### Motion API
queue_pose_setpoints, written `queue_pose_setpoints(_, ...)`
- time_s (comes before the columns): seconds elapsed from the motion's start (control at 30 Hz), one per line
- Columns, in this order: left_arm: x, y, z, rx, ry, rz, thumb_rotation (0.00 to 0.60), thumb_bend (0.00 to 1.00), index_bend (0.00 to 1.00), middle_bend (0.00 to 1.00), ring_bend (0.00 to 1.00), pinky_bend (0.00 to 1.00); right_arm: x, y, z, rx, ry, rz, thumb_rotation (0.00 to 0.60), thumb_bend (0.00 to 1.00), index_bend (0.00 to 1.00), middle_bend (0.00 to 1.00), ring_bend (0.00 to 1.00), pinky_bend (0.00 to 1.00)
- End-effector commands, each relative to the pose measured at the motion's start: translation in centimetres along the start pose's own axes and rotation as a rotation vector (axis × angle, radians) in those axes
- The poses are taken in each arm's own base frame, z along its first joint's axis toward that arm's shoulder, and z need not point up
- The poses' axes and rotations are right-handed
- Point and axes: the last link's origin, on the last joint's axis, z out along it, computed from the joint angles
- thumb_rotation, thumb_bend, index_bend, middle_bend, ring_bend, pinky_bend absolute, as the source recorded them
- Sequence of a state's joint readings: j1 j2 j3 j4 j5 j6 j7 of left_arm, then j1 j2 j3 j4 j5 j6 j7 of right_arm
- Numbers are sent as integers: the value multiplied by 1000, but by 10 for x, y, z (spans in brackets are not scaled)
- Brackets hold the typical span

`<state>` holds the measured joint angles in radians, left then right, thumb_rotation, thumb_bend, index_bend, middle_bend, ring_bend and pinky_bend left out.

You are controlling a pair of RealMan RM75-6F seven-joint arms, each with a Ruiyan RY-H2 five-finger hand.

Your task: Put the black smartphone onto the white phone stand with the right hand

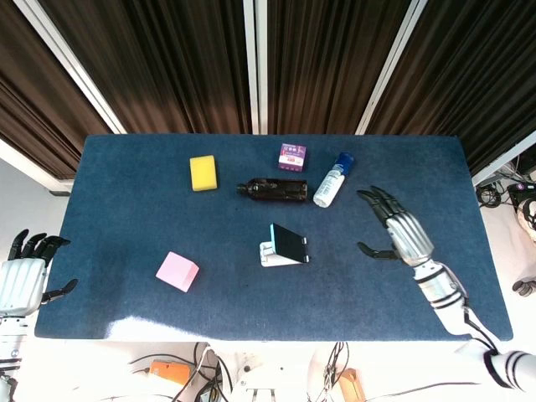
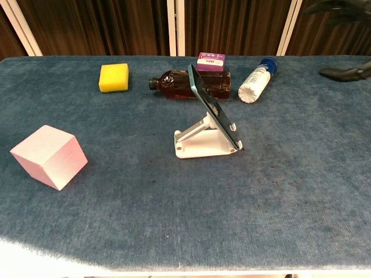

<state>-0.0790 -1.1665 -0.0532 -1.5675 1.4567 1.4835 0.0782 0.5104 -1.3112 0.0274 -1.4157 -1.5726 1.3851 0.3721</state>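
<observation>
Risk now sits mostly with the slim black smartphone (image 2: 212,108) itself, which leans tilted on the small white folding phone stand (image 2: 197,142) near the middle of the blue felt-covered table (image 1: 126,209), its lower edge caught on the stand's front lip. Your right hand (image 1: 395,228) hovers well off to the stand's right, fingers spread wide and holding nothing, so the placement looks done to me. What could undo it is a careless sweep of that arm across the middle of the table: a light stand like this would probably slide or tip at a brush, and the phone would slip off the lip. Keep your retreat path away from the white spray bottle with the blue cap (image 1: 332,180) and the dark brown plastic bottle (image 1: 273,189) lying on their sides just behind the stand; both look likely to roll if nudged, and a rolling bottle could knock the stand. Your left hand (image 1: 25,272) is off the table's near left edge, fingers apart and empty, far from everything. The pink cube (image 1: 177,270), yellow sponge (image 1: 203,172) and small purple box (image 1: 291,156) are well apart from the stand and pose little threat.
</observation>
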Motion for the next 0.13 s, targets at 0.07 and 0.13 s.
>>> queue_pose_setpoints(0.07,1,0,-1,2,7,-3,600,81,270,238,142,9,58,18,-99,-346,35,-243,600,406,5,120,0,79)
queue_pose_setpoints(0.13,1,0,-2,4,11,-6,600,82,270,238,142,9,61,19,-114,-385,38,-246,600,406,2,101,0,51)
